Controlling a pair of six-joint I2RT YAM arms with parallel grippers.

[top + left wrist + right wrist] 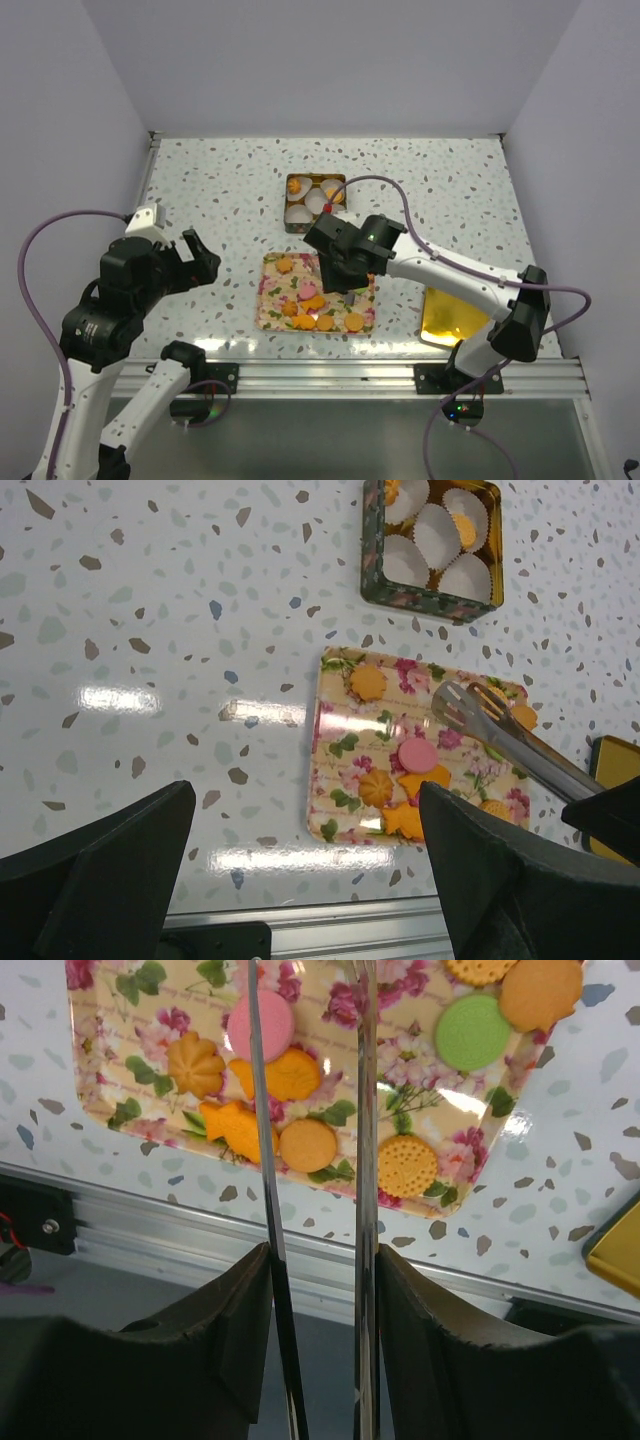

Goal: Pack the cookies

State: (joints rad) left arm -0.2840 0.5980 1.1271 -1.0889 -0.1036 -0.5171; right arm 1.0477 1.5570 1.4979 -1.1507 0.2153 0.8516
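Note:
The cookies (315,305), mostly orange with a pink one (262,1025) and a green one (472,1032), lie on a floral tray (268,300). My right gripper (322,1270) is shut on a pair of metal tongs (367,1110), whose two arms reach out over the tray. In the left wrist view the tongs (500,735) have their tips low over the tray's far part. I cannot tell whether a cookie is between the tips. My left gripper (310,880) hangs open above the table, left of the tray, holding nothing.
Behind the tray stands a square tin (290,203) with white paper cups; a few cups hold an orange cookie (462,525). A gold lid (450,320) lies right of the tray. The aluminium rail (330,378) runs along the near table edge.

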